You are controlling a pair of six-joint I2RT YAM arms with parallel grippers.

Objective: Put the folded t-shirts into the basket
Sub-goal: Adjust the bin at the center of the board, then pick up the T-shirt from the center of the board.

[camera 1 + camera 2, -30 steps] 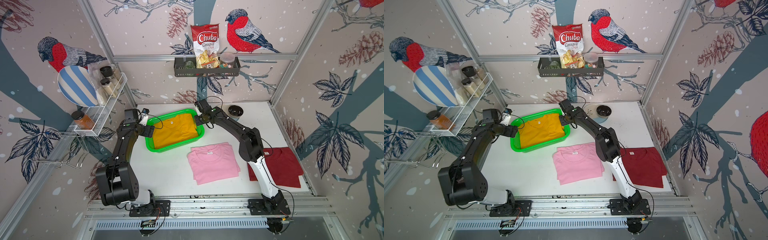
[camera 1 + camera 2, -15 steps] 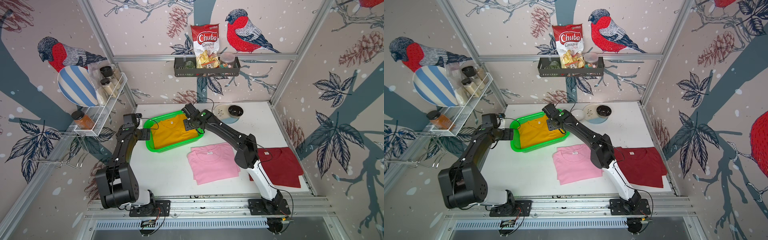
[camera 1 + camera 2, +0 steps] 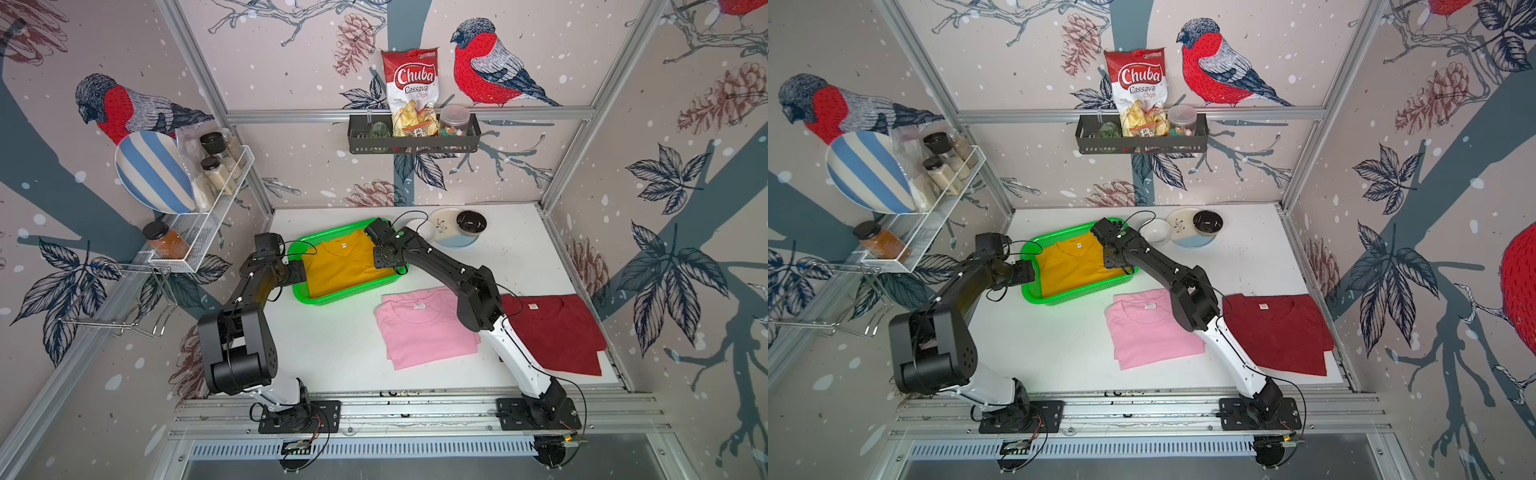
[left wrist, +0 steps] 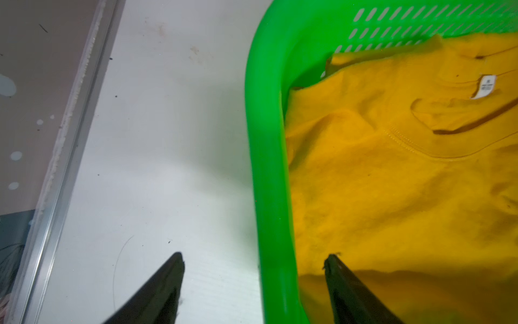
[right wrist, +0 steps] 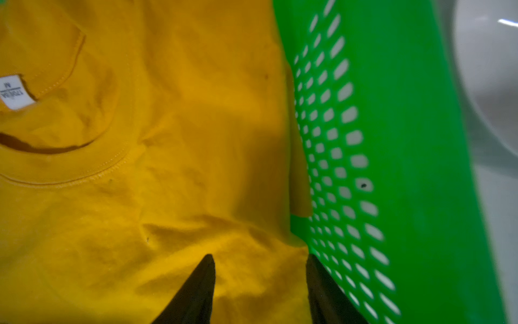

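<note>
One shirt of three is judged stowed: the yellow shirt point(image 3: 345, 266) lies in the basket point(image 3: 353, 291); the pink shirt point(image 3: 424, 332) and red shirt point(image 3: 557, 332) lie on the table point(image 3: 332, 357) outside it. The left gripper point(image 4: 254, 256) is seen spread wide astride the basket rim, the right gripper point(image 5: 259, 256) parted over yellow cloth, nothing gripped. Part of the red shirt is masked by the right arm point(image 3: 473, 295)

One folded t-shirt point(image 3: 345, 266) lies in the basket point(image 3: 332, 296) on the table point(image 3: 340, 345). A second shirt point(image 3: 424, 332) lies before the basket, to its right; a third shirt point(image 3: 557, 332) farther right. Behind the basket's right end, a plate point(image 3: 442, 222) bears a bowl point(image 3: 471, 221). The left gripper point(image 4: 253, 259) straddles the basket's left wall; the right gripper point(image 5: 259, 261) hovers inside its right wall.
</note>
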